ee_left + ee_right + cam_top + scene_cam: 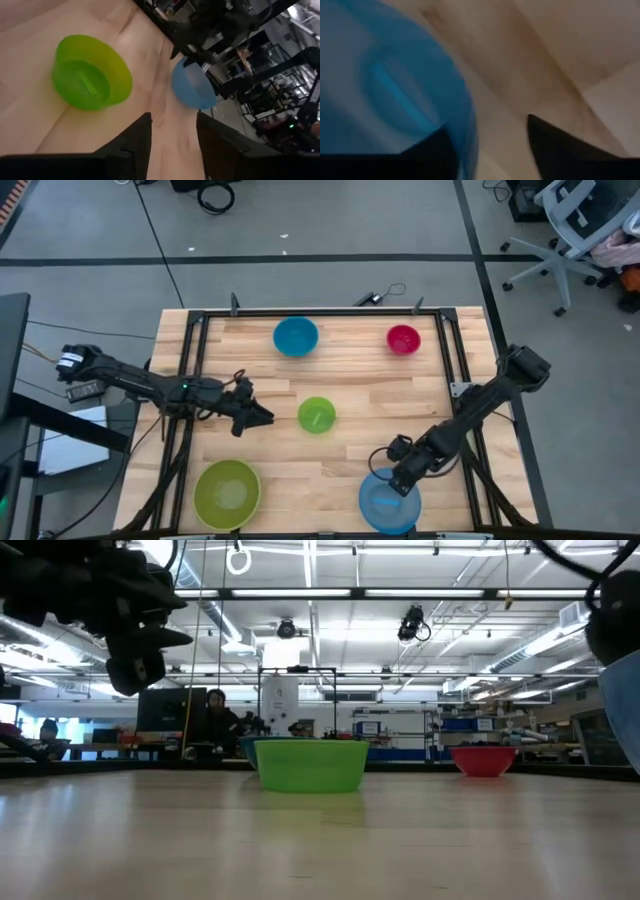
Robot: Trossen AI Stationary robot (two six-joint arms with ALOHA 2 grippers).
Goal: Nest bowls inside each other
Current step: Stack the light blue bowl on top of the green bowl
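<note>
The small green bowl point(316, 415) point(90, 72) rests upright mid-table. My left gripper point(262, 418) point(174, 145) hangs open just left of it, pointing at it. The large light blue bowl point(390, 502) point(385, 85) sits at the near right edge. My right gripper point(400, 478) point(490, 145) is open over its far rim, pointing steeply down, one finger over the inside and one outside. The large lime green bowl point(227, 493) is near left, the teal-blue bowl point(296, 336) far centre, and the magenta-red bowl point(403, 338) far right. My right gripper stands astride the light blue bowl's far rim point(469, 125) from above. I cannot tell whether either finger touches it. The bowl sits on the table.
A black frame point(190, 370) runs along the table's left, far and right sides. Bare wood lies between the bowls. In the low view, the room behind shows a person point(215, 720) at a desk.
</note>
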